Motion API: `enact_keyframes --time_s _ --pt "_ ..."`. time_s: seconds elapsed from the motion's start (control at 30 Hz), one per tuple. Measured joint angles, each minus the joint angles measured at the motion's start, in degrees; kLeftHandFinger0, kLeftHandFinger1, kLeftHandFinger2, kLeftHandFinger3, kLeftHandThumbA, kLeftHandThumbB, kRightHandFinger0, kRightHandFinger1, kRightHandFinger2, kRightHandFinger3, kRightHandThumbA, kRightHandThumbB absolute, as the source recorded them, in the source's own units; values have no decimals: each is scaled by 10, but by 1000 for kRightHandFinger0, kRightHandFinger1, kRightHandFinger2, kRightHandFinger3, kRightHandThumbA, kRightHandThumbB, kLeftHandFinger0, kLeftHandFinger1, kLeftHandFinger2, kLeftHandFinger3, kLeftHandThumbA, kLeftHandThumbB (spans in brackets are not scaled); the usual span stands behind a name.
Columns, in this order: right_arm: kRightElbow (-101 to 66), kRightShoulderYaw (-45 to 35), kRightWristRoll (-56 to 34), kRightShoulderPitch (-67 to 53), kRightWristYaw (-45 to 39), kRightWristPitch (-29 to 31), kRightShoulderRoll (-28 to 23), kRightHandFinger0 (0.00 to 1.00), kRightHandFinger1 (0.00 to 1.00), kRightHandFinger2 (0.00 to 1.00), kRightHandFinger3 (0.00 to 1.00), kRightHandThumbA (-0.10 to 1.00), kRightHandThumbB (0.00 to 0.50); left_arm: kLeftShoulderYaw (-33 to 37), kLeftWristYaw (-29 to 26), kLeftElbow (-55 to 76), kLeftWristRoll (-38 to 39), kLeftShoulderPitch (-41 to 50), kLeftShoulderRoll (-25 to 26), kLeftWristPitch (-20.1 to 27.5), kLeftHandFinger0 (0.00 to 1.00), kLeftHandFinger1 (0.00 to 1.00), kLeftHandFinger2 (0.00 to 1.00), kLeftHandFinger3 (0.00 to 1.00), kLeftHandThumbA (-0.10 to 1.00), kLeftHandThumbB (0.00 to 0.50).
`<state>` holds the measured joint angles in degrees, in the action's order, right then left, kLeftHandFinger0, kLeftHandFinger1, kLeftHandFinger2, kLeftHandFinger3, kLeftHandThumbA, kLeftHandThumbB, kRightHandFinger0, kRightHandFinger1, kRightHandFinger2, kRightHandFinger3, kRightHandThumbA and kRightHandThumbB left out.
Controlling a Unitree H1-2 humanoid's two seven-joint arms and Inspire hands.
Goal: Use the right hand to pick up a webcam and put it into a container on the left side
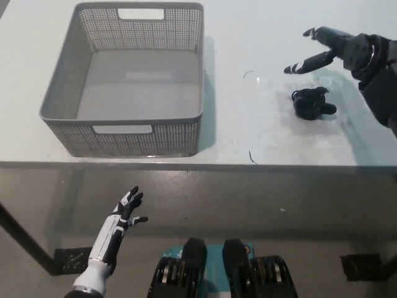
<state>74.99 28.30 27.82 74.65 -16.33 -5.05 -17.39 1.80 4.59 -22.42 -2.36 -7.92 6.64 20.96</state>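
Webcam (pixel 313 103), small, black, lumpy, sits on the white counter (pixel 248 37) at approx 3 o'clock of the frame, on a faintly glossy clear sheet (pixel 291 127) that lies flat on the counter surface. Nothing touches the webcam.

Right hand (pixel 338 46), black, hovers at approx 1–2 o'clock, just above and slightly behind the webcam, apart from it. Fingers spread wide and pointing toward 9 o'clock, holding nothing. Black forearm runs off the right edge.

Gray perforated basket (pixel 124 133) w/ cut-out handles stands at approx 10–11 o'clock, well apart from the webcam, upright. Inside shows only its bare gray floor. Basket's near wall is close to the counter's front edge.

Two thin dark curved bits, maybe wire scraps: one (pixel 249 73) btwn basket and webcam, other (pixel 252 158) near the counter's front edge at roughly 5 o'clock from the first.

Left hand (pixel 127 208), white w/ dark fingers, rests at approx 7 o'clock, below the counter's edge, off the counter, fingers splayed, empty, wrist and forearm angling down toward the bottom left.
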Motion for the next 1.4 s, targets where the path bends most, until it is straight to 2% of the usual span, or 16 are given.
enact_keyframes --time_s 0.1,0.17,0.57,0.73,0.83,0.9,0.97,1.13,1.27,1.3,1.33,1.37,1.4 --pt "0 -1 0 -1 0 1 8 1000 1000 1000 1000 826 500 0 0 0 0 -1 0 0 780 1000 1000 1000 1000 497" --pt "2 -1 0 -2 0 3 12 1000 1000 1000 1000 855 500 0 0 0 0 -2 0 0 774 1000 1000 1000 1000 493" --pt "17 1 2 -38 0 7 27 1000 1000 1000 1000 861 500 0 1 -1 0 -8 1 0 746 1000 1000 1000 1000 495" --pt "32 11 8 -41 1 7 27 1000 1000 1000 1000 762 475 -1 1 -1 0 -9 1 0 734 1000 1000 1000 1000 492" --pt "38 12 8 -47 4 7 27 1000 1000 1000 1000 754 473 -1 1 -1 0 -9 1 0 729 1000 1000 1000 1000 488" --pt "41 13 9 -52 7 7 26 1000 1000 1000 1000 779 488 -1 1 -1 1 -9 1 0 733 1000 1000 1000 1000 488" --pt "43 13 9 -56 11 8 24 1000 1000 1000 1000 791 472 -2 1 -1 1 -9 2 0 731 1000 1000 1000 1000 491" --pt "49 14 8 -58 12 9 18 1000 1000 1000 1000 788 470 -2 1 -2 2 -9 2 0 731 1000 1000 1000 1000 488" --pt "50 11 6 -60 12 11 16 1000 1000 1000 1000 690 445 -2 1 -2 2 -11 2 0 742 1000 1000 1000 1000 481" --pt "51 8 5 -60 12 11 16 1000 1000 1000 1000 653 415 -2 2 -2 2 -11 2 0 744 1000 1000 1000 1000 478" --pt "51 6 4 -60 11 12 16 1000 1000 1000 1000 608 363 -3 2 -2 3 -11 2 0 745 1000 1000 1000 1000 476" --pt "51 6 4 -60 11 12 16 1000 1000 1000 1000 510 330 -3 2 -2 3 -12 2 0 743 1000 1000 1000 1000 477" --pt "52 5 4 -60 12 13 16 853 964 1000 1000 274 282 -3 2 -2 3 -12 2 0 741 1000 1000 1000 1000 476"
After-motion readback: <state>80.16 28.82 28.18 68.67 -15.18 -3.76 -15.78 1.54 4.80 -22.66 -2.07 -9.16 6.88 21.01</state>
